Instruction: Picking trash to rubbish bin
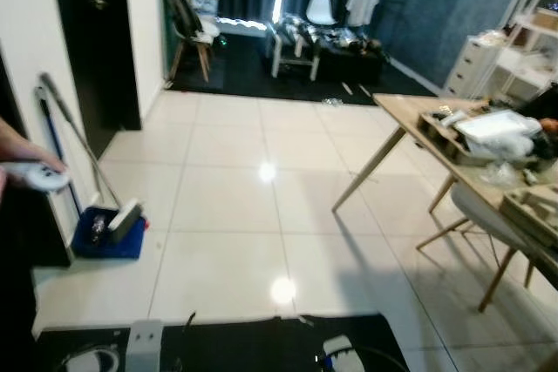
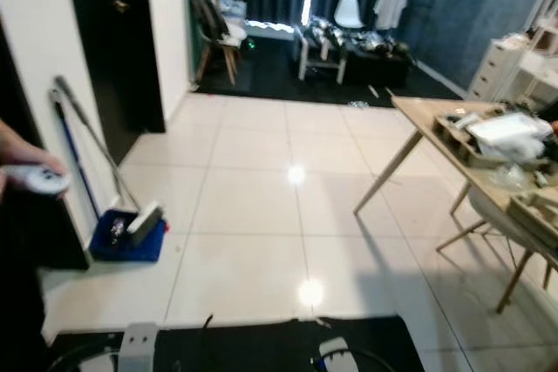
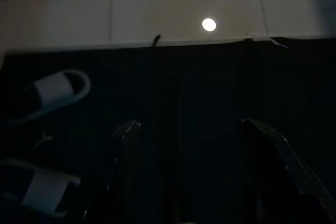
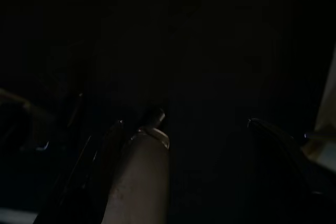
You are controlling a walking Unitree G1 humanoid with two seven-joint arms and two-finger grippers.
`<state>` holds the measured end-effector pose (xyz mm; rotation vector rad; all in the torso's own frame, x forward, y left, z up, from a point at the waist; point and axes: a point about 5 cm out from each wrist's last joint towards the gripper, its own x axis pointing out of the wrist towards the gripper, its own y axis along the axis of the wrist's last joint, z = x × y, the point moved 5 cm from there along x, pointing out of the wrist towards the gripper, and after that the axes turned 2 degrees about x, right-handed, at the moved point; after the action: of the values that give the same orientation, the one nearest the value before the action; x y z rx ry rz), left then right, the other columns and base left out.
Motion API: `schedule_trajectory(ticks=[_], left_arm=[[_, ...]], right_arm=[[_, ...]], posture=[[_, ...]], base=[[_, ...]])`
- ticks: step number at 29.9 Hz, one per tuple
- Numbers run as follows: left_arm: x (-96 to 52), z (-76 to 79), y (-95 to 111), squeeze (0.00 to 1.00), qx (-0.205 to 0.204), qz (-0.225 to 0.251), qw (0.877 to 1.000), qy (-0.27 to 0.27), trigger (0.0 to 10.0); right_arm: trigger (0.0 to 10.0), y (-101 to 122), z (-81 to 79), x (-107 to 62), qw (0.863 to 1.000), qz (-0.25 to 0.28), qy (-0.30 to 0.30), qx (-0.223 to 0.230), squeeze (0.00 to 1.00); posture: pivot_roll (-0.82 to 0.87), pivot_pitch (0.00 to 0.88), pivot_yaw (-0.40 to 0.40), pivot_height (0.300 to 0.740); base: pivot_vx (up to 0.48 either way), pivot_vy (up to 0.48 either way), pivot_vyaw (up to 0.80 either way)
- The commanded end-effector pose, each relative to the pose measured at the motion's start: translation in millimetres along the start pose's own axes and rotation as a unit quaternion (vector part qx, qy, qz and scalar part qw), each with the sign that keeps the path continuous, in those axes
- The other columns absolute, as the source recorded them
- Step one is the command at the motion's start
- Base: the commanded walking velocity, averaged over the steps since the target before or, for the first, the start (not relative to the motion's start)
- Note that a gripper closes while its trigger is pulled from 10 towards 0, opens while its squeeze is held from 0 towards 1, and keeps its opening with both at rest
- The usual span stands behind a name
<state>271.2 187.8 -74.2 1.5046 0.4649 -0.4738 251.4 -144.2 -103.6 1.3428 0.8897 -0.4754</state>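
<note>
Small pale scraps [image 1: 335, 103] lie on the white tiles far ahead, by the edge of a dark rug. My left gripper [image 3: 189, 124] hangs open over a black mat [image 3: 210, 87], its two fingers [image 3: 125, 135] wide apart with nothing between them. In the very dark right wrist view, my right gripper [image 4: 184, 124] also stands open. A pale rounded shape [image 4: 139, 182] sits close beside one of its fingers; I cannot tell what it is.
A person's hand holds a white controller [image 1: 37, 178] at the left edge. A blue dustpan with a broom [image 1: 109, 233] leans on the left wall. A cluttered wooden table [image 1: 410, 115] and white chair [image 1: 484, 215] stand right. Slippers [image 3: 52, 90] lie on the mat.
</note>
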Motion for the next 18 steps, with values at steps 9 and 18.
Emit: schedule_trajectory(ticks=[9,18], left_arm=[[0.3,7.2,-2.1,0.00,-0.001,-0.004,1.000,-0.009,10.0],[0.2,7.3,-2.1,0.00,-0.002,-0.003,1.000,-0.010,10.0]], right_arm=[[10.0,-12.1,8.5,-3.1,1.000,-0.018,-0.010,-0.003,0.00],[10.0,-12.3,8.6,-3.1,1.000,-0.017,-0.011,-0.002,0.00]], posture=[[0.04,0.040,-0.085,0.740],[0.04,0.042,-0.086,0.740]], base=[[0.296,0.000,-0.80],[0.296,0.000,-0.80]])
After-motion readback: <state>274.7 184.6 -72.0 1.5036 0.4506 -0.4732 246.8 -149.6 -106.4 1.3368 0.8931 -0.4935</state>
